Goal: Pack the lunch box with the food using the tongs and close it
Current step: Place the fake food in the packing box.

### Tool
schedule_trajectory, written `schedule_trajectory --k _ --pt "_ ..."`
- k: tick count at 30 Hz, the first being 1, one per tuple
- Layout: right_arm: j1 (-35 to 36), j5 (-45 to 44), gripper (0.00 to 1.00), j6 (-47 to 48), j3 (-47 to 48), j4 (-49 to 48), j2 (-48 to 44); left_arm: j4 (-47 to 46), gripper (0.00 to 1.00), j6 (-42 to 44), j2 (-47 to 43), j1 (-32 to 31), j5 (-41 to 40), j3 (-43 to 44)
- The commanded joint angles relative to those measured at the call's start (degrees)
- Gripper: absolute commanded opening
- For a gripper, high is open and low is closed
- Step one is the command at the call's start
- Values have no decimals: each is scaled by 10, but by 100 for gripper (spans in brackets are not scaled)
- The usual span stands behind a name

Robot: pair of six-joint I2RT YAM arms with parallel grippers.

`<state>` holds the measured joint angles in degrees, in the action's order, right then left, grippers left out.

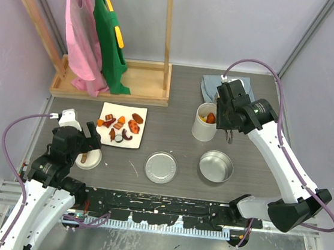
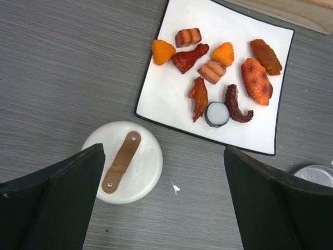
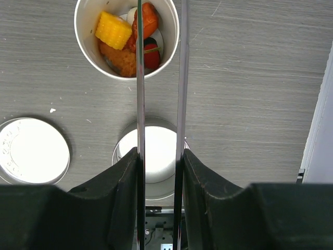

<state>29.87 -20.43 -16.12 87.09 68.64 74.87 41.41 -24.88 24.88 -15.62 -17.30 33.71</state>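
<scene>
No brand or label can be read. In the right wrist view the steel lid (image 3: 34,151) carries faint stamped marks near its rim, too small to make out. The worktop (image 1: 172,131) is dark grey with a streaked grain and is closed in by pale walls. At its far side stand a wooden rack (image 1: 164,40) hung with a pink and a green garment, and a folded blue cloth (image 1: 210,86).

The right pincer (image 3: 158,156) is clamped on the tongs (image 3: 182,78), one finger pressing each arm from outside. The two arms run straight ahead of it, slightly apart, and leave the frame over the tub (image 3: 127,39). The tub stands ahead of this pincer, the open tin (image 3: 156,138) lies directly under it, and the steel lid lies to its left. This wrist view shows what is in the tub: a yellow corn piece with orange and red pieces. Whether the tongs grip any of them I cannot tell.

The left pincer (image 2: 163,156) stands wide apart, holding nothing. The white lid (image 2: 122,161), with its brown handle, lies flat on the worktop under the pincer, toward its left finger. Ahead of the pincer and slightly right is the plate (image 2: 161,99) with ten pieces of food (image 2: 255,80). The top view shows these only as small blobs.
</scene>
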Motion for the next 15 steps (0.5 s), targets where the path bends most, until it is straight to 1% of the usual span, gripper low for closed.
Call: schedule_trajectory --k 1,15 --pt "0 0 37 9 3 -5 -21 -17 98 -1 -1 3 2 10" --pt "0 43 37 7 -17 0 -46 -17 98 -2 -1 3 2 10"
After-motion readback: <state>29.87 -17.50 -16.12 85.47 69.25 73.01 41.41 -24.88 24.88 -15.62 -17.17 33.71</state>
